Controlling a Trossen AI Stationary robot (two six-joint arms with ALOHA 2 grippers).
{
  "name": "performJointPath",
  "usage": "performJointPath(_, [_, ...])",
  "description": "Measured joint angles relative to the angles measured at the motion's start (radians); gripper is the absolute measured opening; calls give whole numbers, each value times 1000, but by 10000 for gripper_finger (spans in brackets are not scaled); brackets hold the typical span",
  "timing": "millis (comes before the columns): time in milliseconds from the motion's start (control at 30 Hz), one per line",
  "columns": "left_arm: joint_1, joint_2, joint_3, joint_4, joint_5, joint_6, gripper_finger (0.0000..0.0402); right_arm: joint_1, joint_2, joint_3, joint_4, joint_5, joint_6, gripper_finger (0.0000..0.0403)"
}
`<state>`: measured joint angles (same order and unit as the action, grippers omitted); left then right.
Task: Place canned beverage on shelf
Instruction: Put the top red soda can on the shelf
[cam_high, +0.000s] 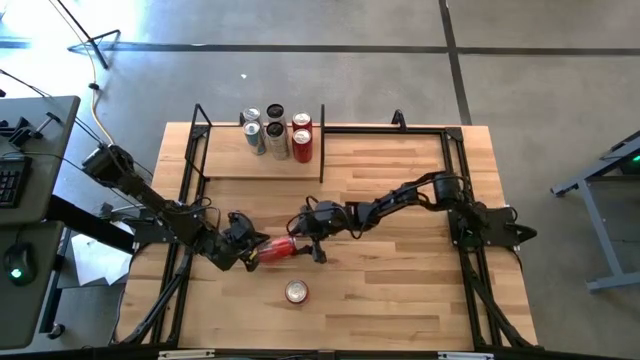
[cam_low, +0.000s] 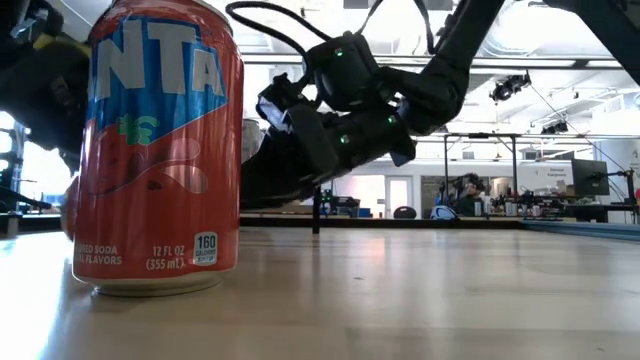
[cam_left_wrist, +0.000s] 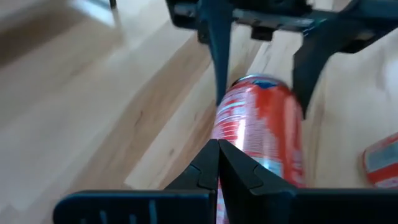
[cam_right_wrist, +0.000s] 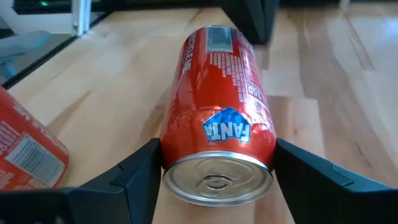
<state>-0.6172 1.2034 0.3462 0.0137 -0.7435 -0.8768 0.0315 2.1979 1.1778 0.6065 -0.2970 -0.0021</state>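
Observation:
A red Fanta can (cam_high: 278, 248) lies on its side on the slatted tabletop, near the middle. Its lid end (cam_right_wrist: 217, 180) faces my right gripper (cam_right_wrist: 214, 168), whose fingers stand on either side of that end. My left gripper (cam_high: 252, 252) is shut, and its fingertips (cam_left_wrist: 218, 149) are at the can's other end. The shelf (cam_high: 230, 165), a pale board with black rod uprights, sits at the far left of the table. Several cans (cam_high: 276, 133) stand upright on it. My right gripper has the lying can between its two fingers (cam_right_wrist: 134, 174), one against each curved side (cam_right_wrist: 171, 155) at the lid end. The fingers come in nearly level from the table's right and lie along the can. The can rests on the tabletop on its side. My left gripper's shut fingertips are at the can's base end (cam_left_wrist: 245, 155); I cannot tell whether they touch it.
A second red Fanta can (cam_high: 296, 292) stands upright on the tabletop toward the near edge, close to both grippers; it fills the left of the low view (cam_low: 160, 150). A black frame (cam_high: 455, 160) runs along the table's edges.

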Motion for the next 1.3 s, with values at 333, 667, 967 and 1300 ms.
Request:
performJointPath(333, [-15, -232, 0, -157, -99, 104, 0, -32, -238, 151, -780, 62, 31, 257])
performJointPath(667, [-11, -288, 0, -179, -117, 175, 0, -32, -211, 643, -1748, 289, 131, 257])
performJointPath(967, [-11, -287, -1, -175, -117, 176, 0, -44, -92, 754, -2122, 253, 250, 257])
performJointPath(1300, [-11, -287, -1, -174, -121, 180, 0, -58, -71, 758, -2140, 233, 218, 258])
